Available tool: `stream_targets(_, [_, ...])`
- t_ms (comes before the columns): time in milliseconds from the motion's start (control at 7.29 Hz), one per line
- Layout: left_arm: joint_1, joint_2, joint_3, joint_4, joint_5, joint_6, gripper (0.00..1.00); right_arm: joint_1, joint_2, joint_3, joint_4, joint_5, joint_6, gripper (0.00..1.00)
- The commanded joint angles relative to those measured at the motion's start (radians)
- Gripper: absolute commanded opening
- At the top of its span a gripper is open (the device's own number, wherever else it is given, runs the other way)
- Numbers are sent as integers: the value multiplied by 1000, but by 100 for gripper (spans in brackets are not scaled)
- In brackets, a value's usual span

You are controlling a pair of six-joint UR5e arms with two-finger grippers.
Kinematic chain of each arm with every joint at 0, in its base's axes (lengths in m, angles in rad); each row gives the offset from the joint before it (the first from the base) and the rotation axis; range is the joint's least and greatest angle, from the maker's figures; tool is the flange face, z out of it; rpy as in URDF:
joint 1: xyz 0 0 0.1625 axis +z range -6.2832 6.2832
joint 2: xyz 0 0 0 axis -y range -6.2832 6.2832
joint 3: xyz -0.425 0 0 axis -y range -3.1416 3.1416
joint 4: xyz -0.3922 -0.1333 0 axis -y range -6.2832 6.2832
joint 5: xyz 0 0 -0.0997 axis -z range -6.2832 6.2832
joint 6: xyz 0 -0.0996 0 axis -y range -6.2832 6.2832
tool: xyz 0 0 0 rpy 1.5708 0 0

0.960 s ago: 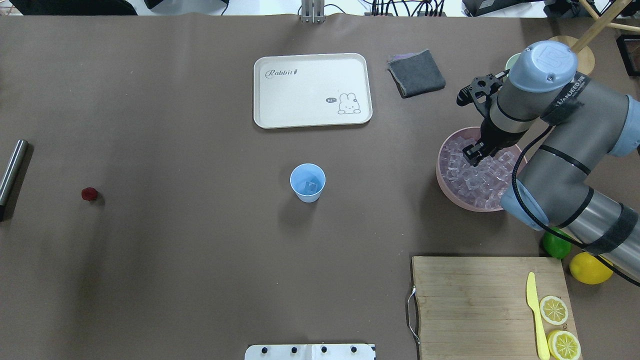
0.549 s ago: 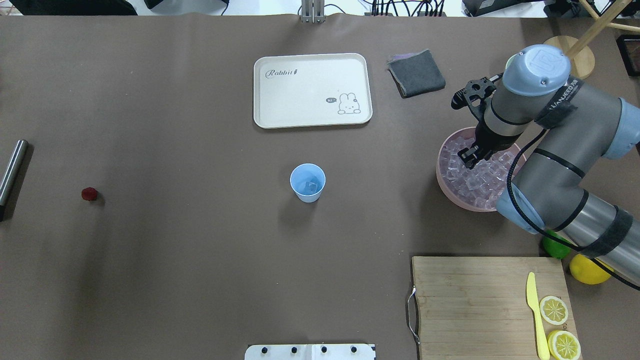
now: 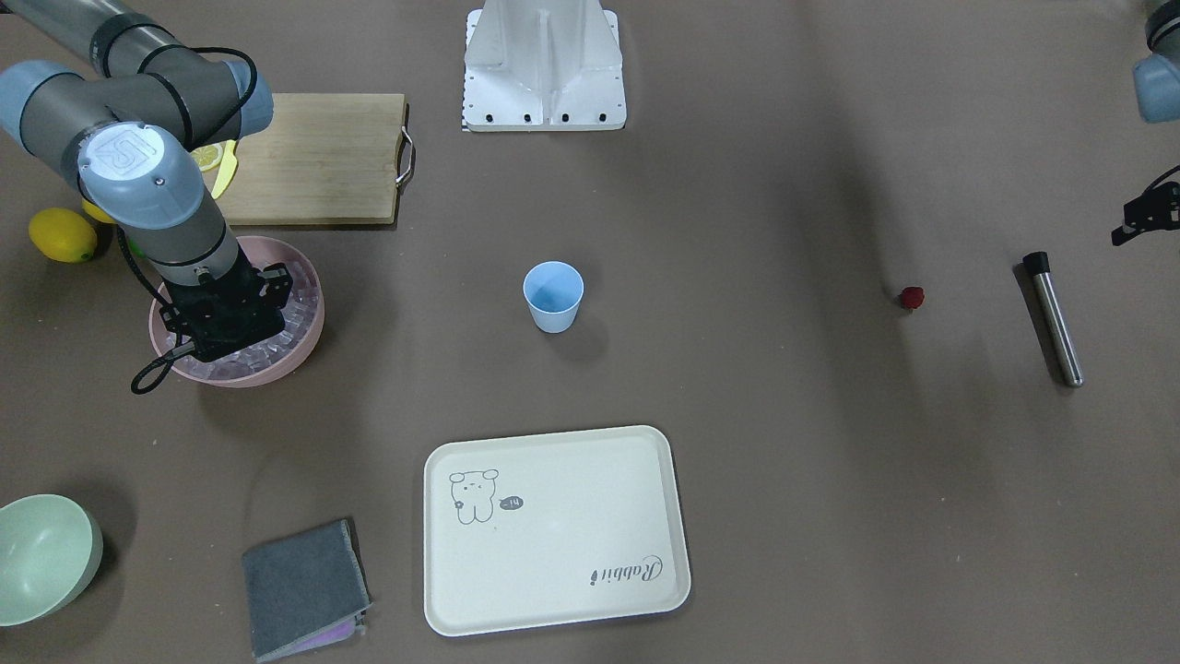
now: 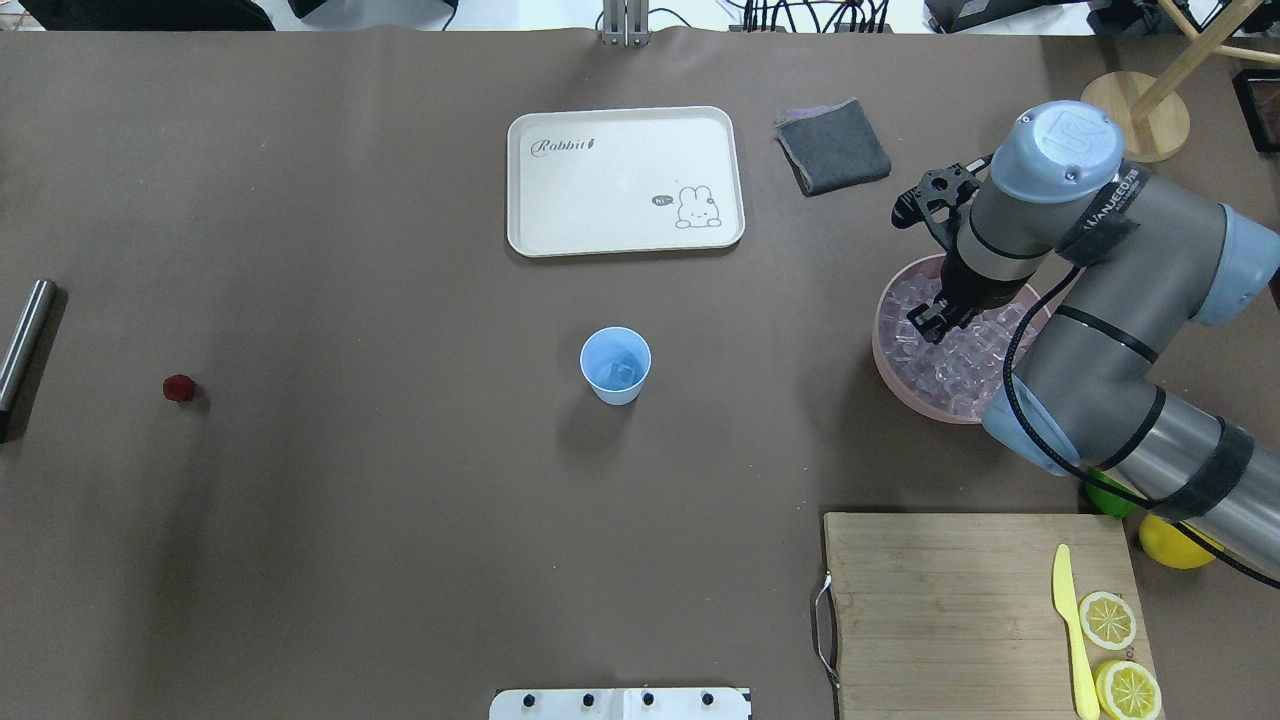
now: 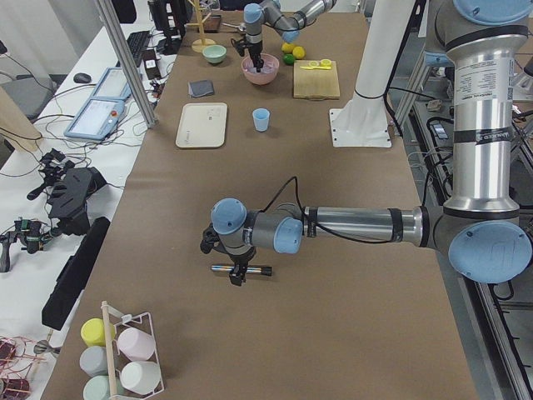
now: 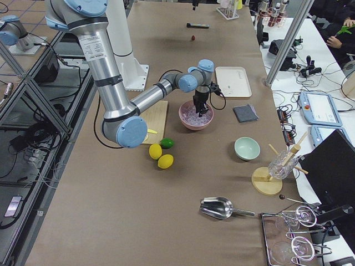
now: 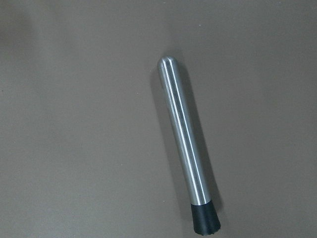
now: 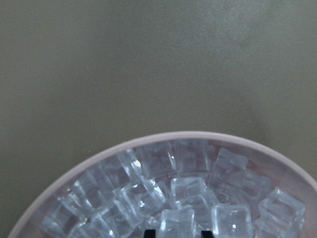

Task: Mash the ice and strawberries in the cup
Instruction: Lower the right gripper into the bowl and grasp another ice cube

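The cup [image 4: 615, 365] stood upright near the middle of the desk [image 4: 400, 550], and from overhead I could make out one clear cube lying at its bottom. The strawberry [image 4: 179, 388] lay alone on the desk, well away at the cup's 9 o'clock in that view, not in any container. The rest of the ice [image 4: 945, 370] was heaped in a pink bowl [image 4: 880, 360] at the cup's 3 o'clock, filling it close to the rim.

My right claw [image 4: 922, 328] pointed down into that bowl, over the heap's 9 o'clock side. On its wrist camera the two fingertips [image 8: 148, 232] stood apart at the bottom edge, one on each side of a single cube; a thin gap showed on both sides, so nothing was gripped.

My left claw [image 5: 239, 271] hung over a steel muddler [image 7: 185, 144] that lay flat on the desk at the strawberry's 9 o'clock. I could not tell how far its fingers were spread.

A cream tray [image 4: 620, 180] sat at the cup's 12 o'clock, and a folded grey cloth [image 4: 833, 147] lay at the tray's 3 o'clock.
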Motion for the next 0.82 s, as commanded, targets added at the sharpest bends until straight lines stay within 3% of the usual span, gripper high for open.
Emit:
stream_targets(0, [0, 3, -1, 0, 1, 0, 98, 5, 0, 3, 1, -2, -5, 36])
stream_targets(686, [0, 1, -1, 0, 0, 0, 98, 38, 6, 78, -2, 16, -27, 33])
